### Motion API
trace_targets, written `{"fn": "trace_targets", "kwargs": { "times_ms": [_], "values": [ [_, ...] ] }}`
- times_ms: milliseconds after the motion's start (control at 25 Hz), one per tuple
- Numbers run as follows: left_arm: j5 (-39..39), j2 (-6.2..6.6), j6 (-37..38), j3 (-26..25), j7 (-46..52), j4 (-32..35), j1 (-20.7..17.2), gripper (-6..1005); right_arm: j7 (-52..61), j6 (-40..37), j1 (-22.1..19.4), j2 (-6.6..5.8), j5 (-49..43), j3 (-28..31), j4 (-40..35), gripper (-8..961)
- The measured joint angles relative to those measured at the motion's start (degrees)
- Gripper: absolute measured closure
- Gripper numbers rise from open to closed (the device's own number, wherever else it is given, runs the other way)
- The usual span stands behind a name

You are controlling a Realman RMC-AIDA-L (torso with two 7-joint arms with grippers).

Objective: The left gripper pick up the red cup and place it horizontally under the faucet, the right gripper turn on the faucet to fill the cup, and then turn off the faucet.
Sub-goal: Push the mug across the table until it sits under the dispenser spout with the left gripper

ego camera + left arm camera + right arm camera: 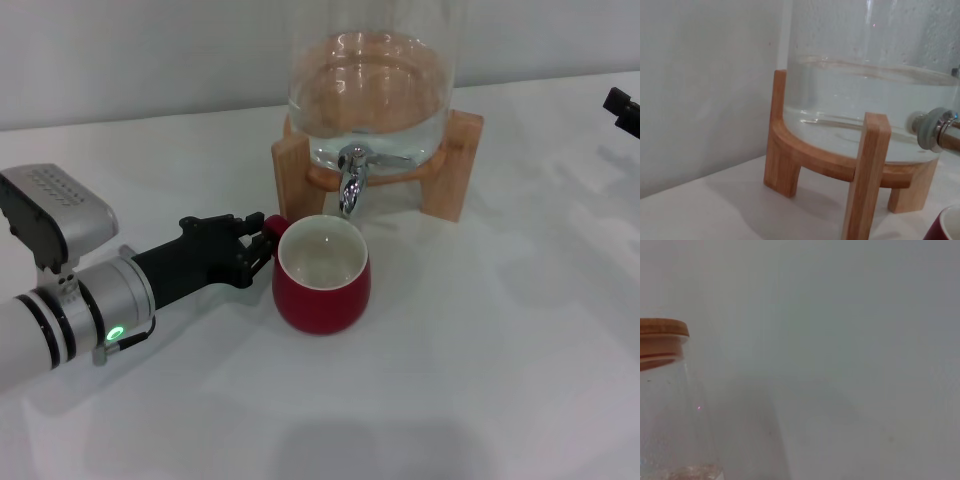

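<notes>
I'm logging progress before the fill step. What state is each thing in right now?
Cup: upright, empty, standing under the faucet, handle in the left gripper.
Faucet: no water running.
Dispenser: partly filled with water, on its wooden stand, lid on.
Left gripper: shut on the cup's handle.
Right gripper: at the far right edge, away from the faucet.

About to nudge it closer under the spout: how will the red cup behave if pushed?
The red cup looks empty, so probably light. Its rounded glazed body may slide. The left pincer at its handle could make it pivot.
</notes>
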State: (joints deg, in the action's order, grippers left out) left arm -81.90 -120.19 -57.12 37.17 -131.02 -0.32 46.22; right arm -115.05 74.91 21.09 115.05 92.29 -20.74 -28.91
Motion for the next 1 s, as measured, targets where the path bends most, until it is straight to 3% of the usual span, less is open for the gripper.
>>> {"fn": "trace_targets", "kwargs": {
  "times_ms": [560, 1000],
  "values": [
    [2.52, 0.29, 0.43, 0.52, 7.03, 0.65, -0.18, 754, 0.0, 0.24, -0.18, 0.0, 0.0, 0.0, 0.0, 155],
    [3.12, 0.31, -0.15, 0.17, 7.25, 1.08, -2.19, 753, 0.0, 0.24, -0.35, 0.08, -0.01, 0.0, 0.0, 155]
  ]
}}
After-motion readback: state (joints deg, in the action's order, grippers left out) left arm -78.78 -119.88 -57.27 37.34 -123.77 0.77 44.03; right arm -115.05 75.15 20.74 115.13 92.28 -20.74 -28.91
